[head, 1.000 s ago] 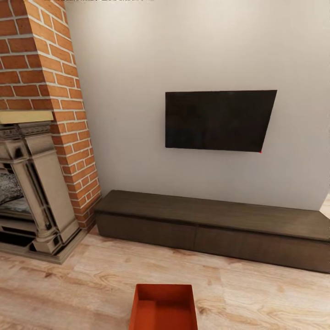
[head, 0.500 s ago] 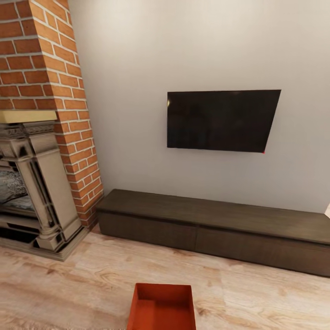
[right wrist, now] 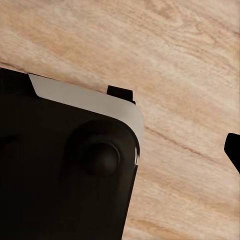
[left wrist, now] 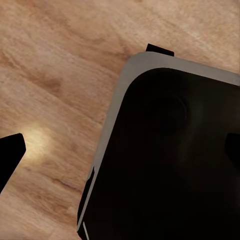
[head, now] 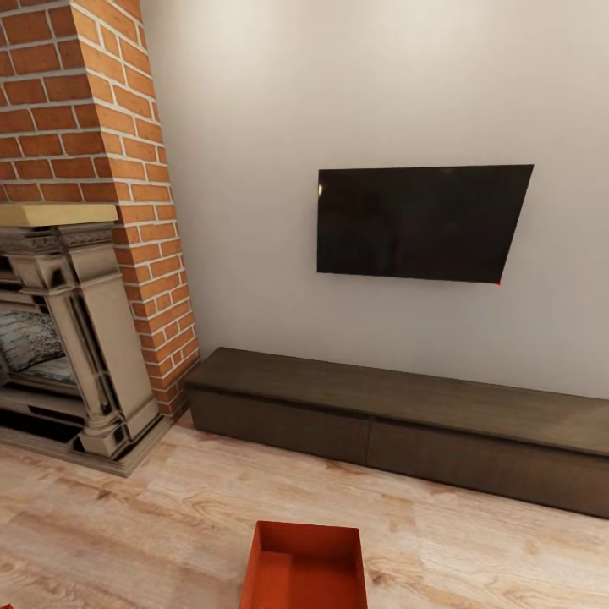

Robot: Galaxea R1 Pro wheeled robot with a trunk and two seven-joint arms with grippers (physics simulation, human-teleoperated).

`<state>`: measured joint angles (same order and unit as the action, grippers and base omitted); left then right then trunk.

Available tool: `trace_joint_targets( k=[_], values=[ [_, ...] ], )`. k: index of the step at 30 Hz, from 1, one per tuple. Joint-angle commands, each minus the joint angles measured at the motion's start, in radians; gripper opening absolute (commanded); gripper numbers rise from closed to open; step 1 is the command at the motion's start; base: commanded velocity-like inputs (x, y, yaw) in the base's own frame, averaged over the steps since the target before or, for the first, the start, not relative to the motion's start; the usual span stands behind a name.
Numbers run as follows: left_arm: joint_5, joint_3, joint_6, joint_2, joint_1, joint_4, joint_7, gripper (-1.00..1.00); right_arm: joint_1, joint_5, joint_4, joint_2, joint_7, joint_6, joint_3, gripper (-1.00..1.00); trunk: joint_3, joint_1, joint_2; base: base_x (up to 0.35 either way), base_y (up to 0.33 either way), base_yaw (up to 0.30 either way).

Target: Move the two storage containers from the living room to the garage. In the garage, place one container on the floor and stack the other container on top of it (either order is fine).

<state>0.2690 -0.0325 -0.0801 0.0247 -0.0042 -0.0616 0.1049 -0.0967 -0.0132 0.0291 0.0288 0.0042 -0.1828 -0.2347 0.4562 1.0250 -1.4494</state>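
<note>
One orange-red open-top storage container (head: 306,567) sits on the light wood planks of the living room at the bottom middle of the head view, its near part cut off by the frame edge. The second container shows only as a sliver at the bottom left corner of the head view. In the left wrist view my left gripper (left wrist: 120,150) hangs over the plank floor and my dark base, its fingertips (left wrist: 11,152) wide apart with nothing between them. My right gripper (right wrist: 120,150) looks down the same way, one fingertip (right wrist: 233,149) showing at the frame edge, also open and empty.
A long low dark cabinet (head: 406,423) runs along the white wall under a black wall-mounted TV (head: 419,222). A red brick fireplace (head: 76,254) with a stone surround stands at the left. My own dark base (left wrist: 170,160) fills much of both wrist views.
The whole head view has shifted: fireplace, TV and cabinet slid right and slightly down, so the camera has turned left. The container stays at the bottom middle.
</note>
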Motion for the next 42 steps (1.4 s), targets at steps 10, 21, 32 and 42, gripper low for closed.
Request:
trace_joint_targets(
  k=[10,21,32,42],
  values=[
    [0.003,-0.003,-0.003,0.000,0.000,0.000,0.001,1.00,-0.001,-0.002,0.003,-0.001,0.000,-0.005,-0.005,1.00,0.001,0.000,-0.001,0.000,0.046,0.000],
    [0.003,-0.003,-0.003,0.000,0.000,0.000,0.001,1.00,-0.001,-0.004,0.003,-0.001,0.000,-0.004,-0.004,1.00,0.001,0.000,-0.001,0.000,0.038,0.000],
    [0.003,-0.003,-0.003,0.000,0.000,0.000,0.001,1.00,-0.001,-0.009,0.003,-0.003,0.000,-0.005,-0.003,1.00,0.001,0.000,-0.001,0.000,0.000,-0.117],
    [0.003,-0.003,-0.003,0.000,0.000,0.000,0.001,1.00,-0.001,-0.010,0.003,-0.003,0.000,-0.003,-0.003,1.00,0.001,0.000,-0.001,0.000,0.000,-0.029]
  ],
)
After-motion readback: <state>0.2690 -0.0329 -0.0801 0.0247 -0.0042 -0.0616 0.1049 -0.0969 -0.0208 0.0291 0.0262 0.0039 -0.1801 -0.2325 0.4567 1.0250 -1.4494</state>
